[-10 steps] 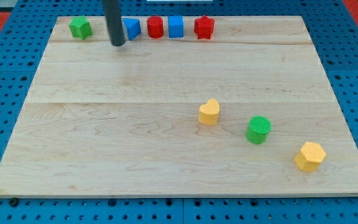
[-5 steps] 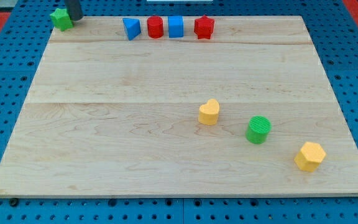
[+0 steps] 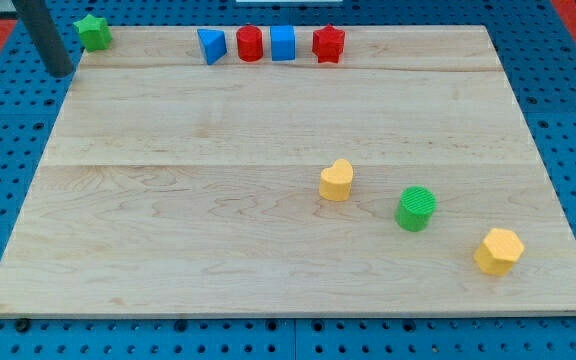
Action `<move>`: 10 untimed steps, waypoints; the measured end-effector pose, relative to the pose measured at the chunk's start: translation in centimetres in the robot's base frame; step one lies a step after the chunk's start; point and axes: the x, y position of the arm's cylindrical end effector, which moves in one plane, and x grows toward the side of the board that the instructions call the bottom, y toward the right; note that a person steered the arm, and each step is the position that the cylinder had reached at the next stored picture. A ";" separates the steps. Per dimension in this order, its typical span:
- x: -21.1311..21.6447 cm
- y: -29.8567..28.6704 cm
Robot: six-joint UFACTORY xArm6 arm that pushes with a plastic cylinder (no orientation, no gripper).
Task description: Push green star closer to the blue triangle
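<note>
Wooden counter [image 3: 268, 200] carries the green star [image 3: 93, 31] at its top-left corner, well left of the blue triangle [image 3: 210, 45]; no pincer exists, and the tip [image 3: 60, 71], below-left of the star, must approach and push it rightward.

The wooden board [image 3: 218, 210] carries eight blocks: five along the view's top, three lower right.

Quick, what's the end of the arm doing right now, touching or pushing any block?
My tip: touching nothing; it sits off the board's top-left corner, to the view's left and slightly below the green star. No jaws on this rod.
</note>
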 end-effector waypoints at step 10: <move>-9.1 0.0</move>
